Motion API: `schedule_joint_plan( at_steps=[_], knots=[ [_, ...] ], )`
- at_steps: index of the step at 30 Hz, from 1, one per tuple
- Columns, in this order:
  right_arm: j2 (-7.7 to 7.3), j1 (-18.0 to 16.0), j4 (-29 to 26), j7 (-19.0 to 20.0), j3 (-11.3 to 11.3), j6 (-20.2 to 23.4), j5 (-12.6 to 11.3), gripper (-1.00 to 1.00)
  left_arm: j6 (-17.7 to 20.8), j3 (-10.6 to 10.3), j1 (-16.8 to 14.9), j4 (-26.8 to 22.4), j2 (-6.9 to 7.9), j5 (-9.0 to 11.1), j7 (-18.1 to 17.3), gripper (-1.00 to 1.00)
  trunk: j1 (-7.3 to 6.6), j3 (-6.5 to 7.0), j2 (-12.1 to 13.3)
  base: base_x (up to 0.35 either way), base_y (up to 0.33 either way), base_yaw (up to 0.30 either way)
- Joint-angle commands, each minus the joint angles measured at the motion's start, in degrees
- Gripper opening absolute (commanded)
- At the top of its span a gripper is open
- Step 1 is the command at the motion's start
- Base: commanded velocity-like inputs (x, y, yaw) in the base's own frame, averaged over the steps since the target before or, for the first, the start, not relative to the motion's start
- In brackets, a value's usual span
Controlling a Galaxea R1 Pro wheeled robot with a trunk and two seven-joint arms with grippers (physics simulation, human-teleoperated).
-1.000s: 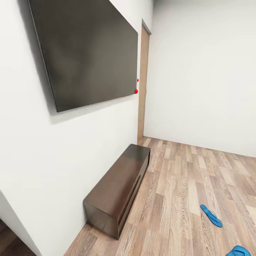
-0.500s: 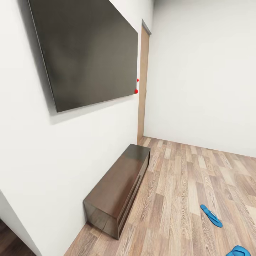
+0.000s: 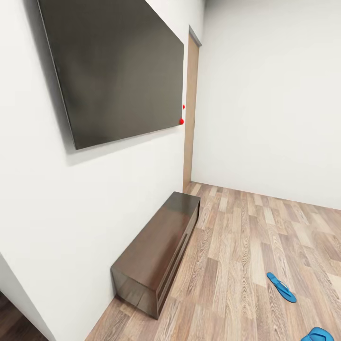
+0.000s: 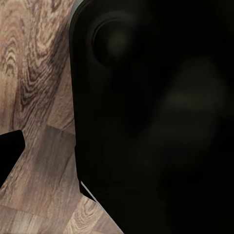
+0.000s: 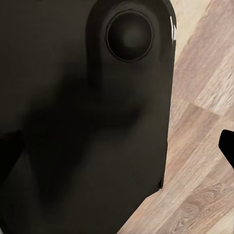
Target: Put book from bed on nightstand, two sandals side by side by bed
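In the head view, one blue sandal (image 3: 281, 287) lies flat on the wood-plank floor (image 3: 237, 246) at the lower right. The second sandal (image 3: 316, 335) lies a little nearer, cut off by the picture's bottom edge. The two are apart and not parallel. The book, the bed and the nightstand are out of view. In the left wrist view a dark fingertip (image 4: 9, 153) sits at the picture's edge over the floor, beside a black robot body part (image 4: 156, 117). The right wrist view has a fingertip (image 5: 228, 146) at its edge too, with nothing held.
A long low dark brown wall cabinet (image 3: 158, 246) stands against the white wall on the left. Above it hangs a large dark screen (image 3: 118, 71). A tan door (image 3: 191, 109) is in the far corner. Open floor stretches to the right of the cabinet.
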Motion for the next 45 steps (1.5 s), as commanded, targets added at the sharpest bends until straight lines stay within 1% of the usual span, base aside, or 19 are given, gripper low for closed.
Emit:
schedule_joint_plan(
  at_steps=[1, 5, 10, 15, 34, 40, 45],
  knots=[
    [0.0, -0.01, -0.01, 0.01, 0.0, -0.01, -0.05, 1.0, -0.02, 0.03, -0.02, -0.01, 0.0, -0.01, 0.01, 1.0, 0.0, -0.04, -0.02, 0.0, 0.0, 0.0],
    [0.01, -0.01, -0.01, 0.01, -0.05, 0.0, -0.07, 1.0, -0.02, 0.03, -0.02, -0.01, 0.0, -0.01, 0.01, 1.0, 0.0, -0.04, -0.02, 0.0, 0.0, 0.0],
    [0.38, -0.01, -0.01, 0.02, -0.24, -0.04, -0.11, 1.0, -0.03, 0.07, -0.08, -0.07, 0.65, -0.01, 0.01, 1.0, 0.0, -0.04, -0.02, 0.0, 0.0, 0.0],
    [0.51, -0.01, -0.01, 0.03, -0.24, -0.06, -0.12, 1.0, -0.02, 0.05, -0.1, -0.08, 0.86, -0.01, 0.0, 1.0, 0.0, -0.04, -0.02, 0.0, 0.0, 0.0],
    [0.64, -0.01, 0.08, 0.0, -0.2, -0.06, -0.13, 1.0, -0.02, 0.05, -0.1, -0.09, 0.96, -0.01, 0.01, 1.0, 0.0, -0.04, -0.02, 0.0, 0.0, 0.0],
    [1.31, -0.01, 0.55, -0.03, -0.19, -0.06, -0.11, 1.0, -0.03, 0.15, -0.1, -0.09, 0.94, -0.04, 0.0, 1.0, 0.0, -0.04, -0.02, 0.0, 0.0, 0.0],
    [1.52, -0.01, 0.71, 0.01, -0.21, -0.05, -0.09, 1.0, -0.08, 0.18, -0.1, -0.09, 0.92, -0.02, 0.0, 1.0, 0.0, -0.04, -0.02, 0.0, 0.0, 0.0]
  ],
)
